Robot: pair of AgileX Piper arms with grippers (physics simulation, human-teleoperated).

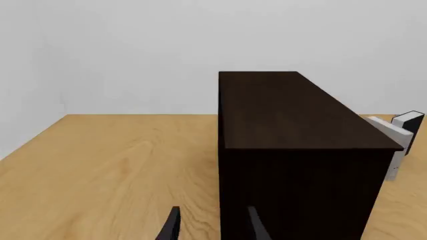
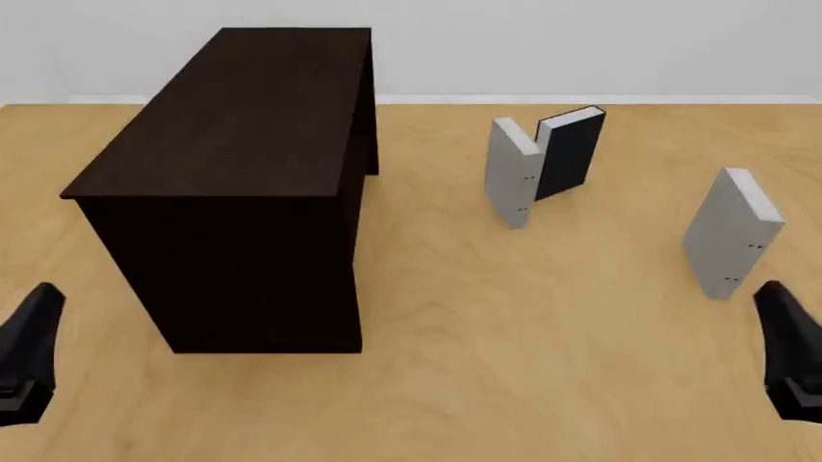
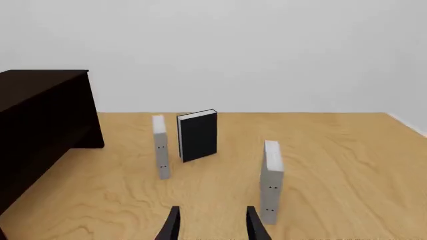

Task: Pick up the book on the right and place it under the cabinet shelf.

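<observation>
- The book (image 2: 732, 231) stands upright on the table (image 2: 514, 318), far right, just ahead of the right gripper (image 3: 211, 222)
- Both grippers empty, jaws apart; left gripper (image 1: 212, 224) near the cabinet (image 2: 238, 183)
- A second grey book (image 2: 511, 173) stands near a black one (image 2: 569, 152)

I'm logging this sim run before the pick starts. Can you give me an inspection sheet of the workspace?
Surface: wooden table, light grain, no marks seen.
Job's things: grey book upright at the right, ungrasped; dark cabinet at the left, standing on the table.
Clutter: second grey book upright at mid-table, with a black book just behind it; they do not touch.
Hands: left hand open, holding nothing, facing the cabinet's end; right hand open, holding nothing, the grey book just ahead of it.
Cables: nothing seen.
Surroundings: plain white wall behind the table.
</observation>
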